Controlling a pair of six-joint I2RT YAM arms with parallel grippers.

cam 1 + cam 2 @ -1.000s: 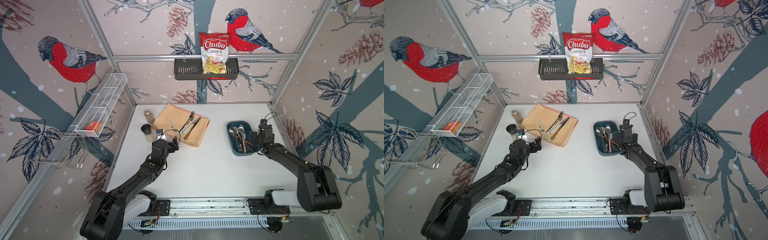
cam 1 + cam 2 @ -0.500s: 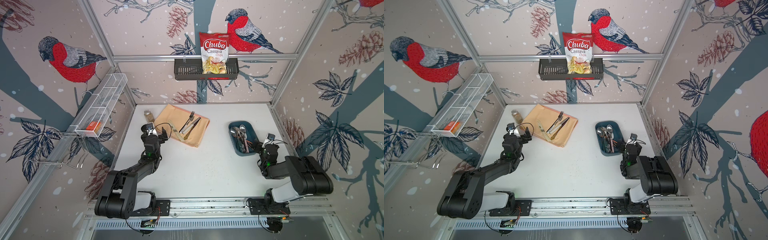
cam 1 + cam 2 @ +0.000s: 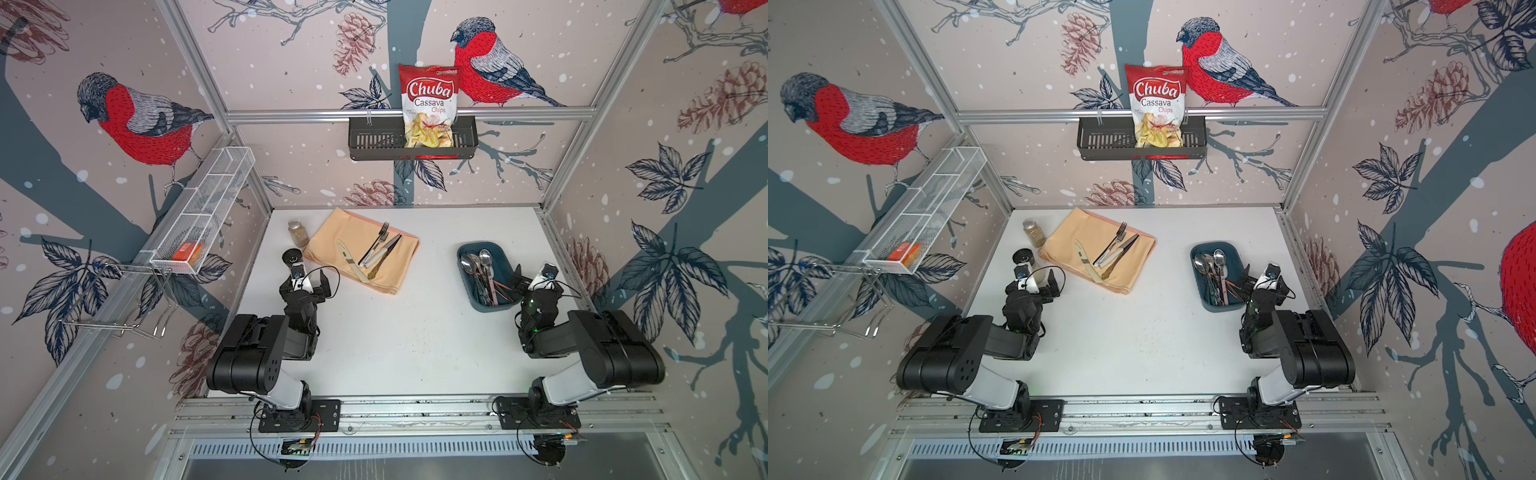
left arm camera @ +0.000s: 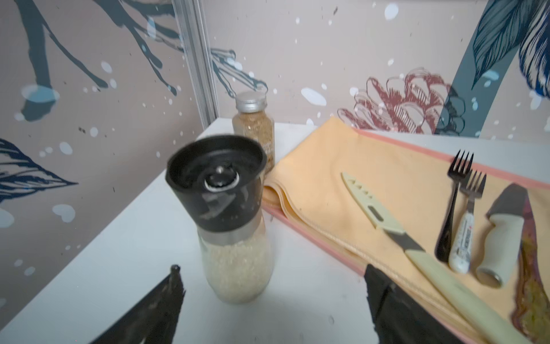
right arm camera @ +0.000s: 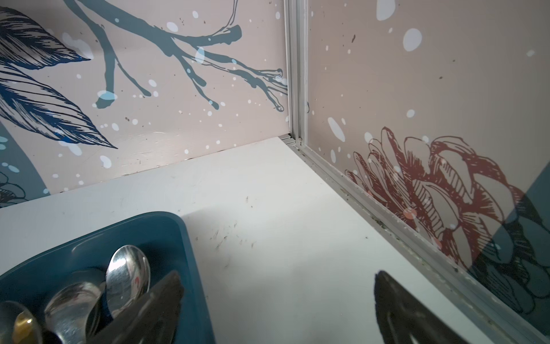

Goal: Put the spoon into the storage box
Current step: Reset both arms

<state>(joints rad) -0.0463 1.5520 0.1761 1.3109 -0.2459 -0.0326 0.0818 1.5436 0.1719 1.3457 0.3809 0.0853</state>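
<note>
Well, the spoons [image 3: 478, 262] already lie in the storage box [image 3: 500, 259], and the right gripper [image 5: 278, 286] and left gripper [image 4: 276, 277] both gape wide and empty, so the likely risk is the right one, close at the rim, snagging handles or shoving the box.

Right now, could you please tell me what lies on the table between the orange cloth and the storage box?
Nothing: between the orange cloth and the storage box there is only bare white table, as both top views show.
</note>
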